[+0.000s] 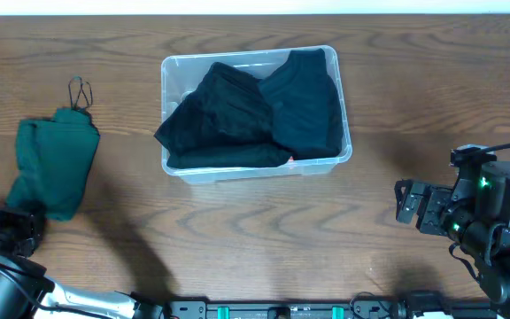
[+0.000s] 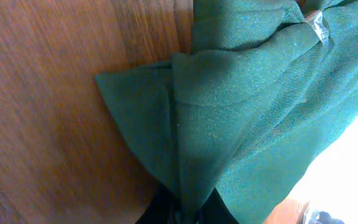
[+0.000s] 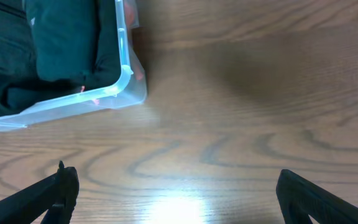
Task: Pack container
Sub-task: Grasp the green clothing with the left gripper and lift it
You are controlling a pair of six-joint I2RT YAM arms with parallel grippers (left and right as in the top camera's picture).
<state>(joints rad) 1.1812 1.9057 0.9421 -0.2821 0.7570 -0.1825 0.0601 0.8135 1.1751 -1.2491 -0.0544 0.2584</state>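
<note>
The left tool (image 2: pixel 180 213) is clamped shut on a pinched fold at the near corner of the green cloth (image 1: pixel 56 164), so the fabric is gathered to a point between the jaws. Such a corner grip is judged to be meant for lifting the piece off the tabletop (image 1: pixel 255 248). The cloth is laid on the wood well to the left of the container (image 1: pixel 251 58). The container is set mid-table toward the far edge and is largely filled with two dark garments (image 1: pixel 237 120), one poking over its left rim. The right tool (image 3: pixel 179 196) is held wide and empty over bare wood, to the right of the container and apart from it, presumably so that the path to the container is left free.
</note>
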